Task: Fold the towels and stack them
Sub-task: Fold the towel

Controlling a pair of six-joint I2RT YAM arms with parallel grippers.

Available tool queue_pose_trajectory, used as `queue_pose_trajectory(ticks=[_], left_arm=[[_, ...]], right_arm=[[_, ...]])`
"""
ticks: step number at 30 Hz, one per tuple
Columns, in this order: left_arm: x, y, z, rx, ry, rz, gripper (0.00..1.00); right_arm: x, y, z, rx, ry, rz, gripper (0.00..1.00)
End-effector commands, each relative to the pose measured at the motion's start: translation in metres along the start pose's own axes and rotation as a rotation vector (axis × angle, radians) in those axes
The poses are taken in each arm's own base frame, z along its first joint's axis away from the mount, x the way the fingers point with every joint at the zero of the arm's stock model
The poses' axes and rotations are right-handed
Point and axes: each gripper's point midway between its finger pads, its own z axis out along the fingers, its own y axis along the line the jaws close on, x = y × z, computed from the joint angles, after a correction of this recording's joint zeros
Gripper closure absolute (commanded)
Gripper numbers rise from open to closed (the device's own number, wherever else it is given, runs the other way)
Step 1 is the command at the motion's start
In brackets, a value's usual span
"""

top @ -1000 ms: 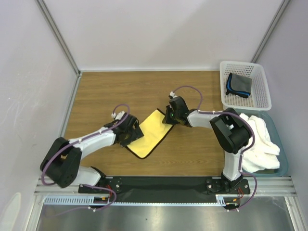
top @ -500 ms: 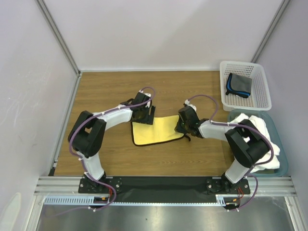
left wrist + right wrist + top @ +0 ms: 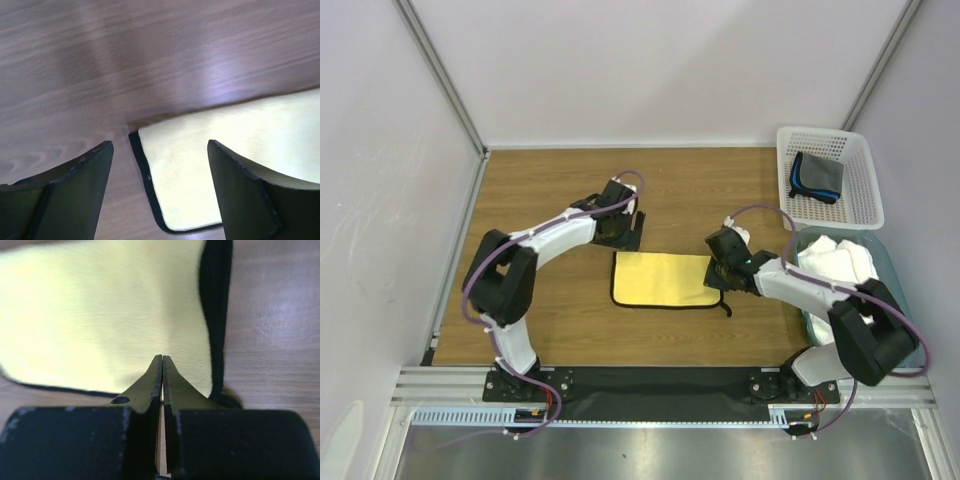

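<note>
Since a second ago the yellow towel [image 3: 665, 280] has swung out of its diagonal lie and now sits square to the near edge, flat on the wooden table [image 3: 540, 190] a little right of centre. Both my arms have moved with it: the left has gone farther out at the towel's far side, and the right has drawn back toward the near right.

Nearest to me, my right claw [image 3: 723, 278] is at the towel's 3 o'clock edge. Its wrist view shows this right claw [image 3: 162, 357] with the fingers pressed together and the tips on the yellow cloth, just inside the dark edging [image 3: 216, 315]. I cannot tell whether any cloth is pinched between them.

Farther out, my left claw [image 3: 625, 232] hangs over the towel's 11 o'clock corner. Its wrist view shows the left claw [image 3: 159, 145] spread wide with nothing in it, the rounded corner lying below the gap.

At 3 o'clock, the white towel [image 3: 835, 262] is heaped in a teal bin [image 3: 912, 325]. At 1 o'clock, farthest off, the dark grey towel [image 3: 817, 176] with blue edging lies in the white perforated basket [image 3: 820, 132].
</note>
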Motion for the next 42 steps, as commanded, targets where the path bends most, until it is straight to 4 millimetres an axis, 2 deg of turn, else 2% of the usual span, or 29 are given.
queue_pose_trajectory(ticks=[1,2,3,4,5,6,7,10,18,29,32,33,35,36,41,42], left_arm=[[-0.016,-0.001,-0.058,0.025,-0.139,-0.18,0.17],[-0.011,-0.005,-0.061,0.055,-0.144,-0.241,0.16],[-0.013,-0.009,-0.063,0.088,-0.179,-0.266,0.16],[0.005,-0.008,-0.065,0.107,-0.179,-0.283,0.16],[0.011,-0.014,-0.065,0.151,-0.181,-0.308,0.16],[0.005,-0.02,-0.066,0.201,-0.232,-0.314,0.16],[0.025,-0.02,-0.062,0.225,-0.212,-0.309,0.17],[0.041,-0.021,-0.053,0.256,-0.212,-0.317,0.21],[0.056,-0.016,-0.032,0.25,-0.24,-0.365,0.27],[0.075,-0.014,-0.003,0.234,-0.185,-0.37,0.46],[0.078,-0.009,-0.001,0.204,-0.18,-0.364,0.62],[0.078,-0.008,-0.001,0.196,-0.182,-0.362,0.75],[0.073,-0.007,-0.006,0.195,-0.198,-0.35,0.88],[0.072,-0.005,-0.008,0.188,-0.205,-0.349,0.99],[0.062,0.007,-0.023,0.124,-0.252,-0.328,1.0],[0.056,0.009,-0.032,0.125,-0.282,-0.329,1.0]], right_arm=[[-0.05,0.031,-0.041,-0.119,-0.147,-0.035,1.0],[-0.061,0.041,-0.047,-0.162,-0.187,-0.081,1.0],[-0.064,0.05,-0.052,-0.207,-0.189,-0.098,1.0],[-0.069,0.055,-0.057,-0.236,-0.2,-0.113,1.0],[-0.074,0.062,-0.059,-0.271,-0.221,-0.143,1.0],[-0.07,0.072,-0.061,-0.329,-0.202,-0.17,1.0],[-0.068,0.076,-0.058,-0.345,-0.19,-0.182,1.0],[-0.056,0.088,-0.054,-0.408,-0.136,-0.202,1.0],[-0.03,0.08,-0.027,-0.355,-0.041,-0.221,1.0],[-0.012,0.071,0.002,-0.28,0.032,-0.215,1.0],[-0.004,0.071,0.011,-0.273,0.051,-0.228,1.0],[-0.002,0.073,0.013,-0.273,0.055,-0.231,1.0],[0.009,0.076,0.022,-0.264,0.083,-0.248,1.0],[0.009,0.079,0.025,-0.26,0.084,-0.244,1.0],[0.02,0.084,0.04,-0.241,0.103,-0.232,1.0],[0.022,0.085,0.041,-0.243,0.11,-0.233,1.0]])
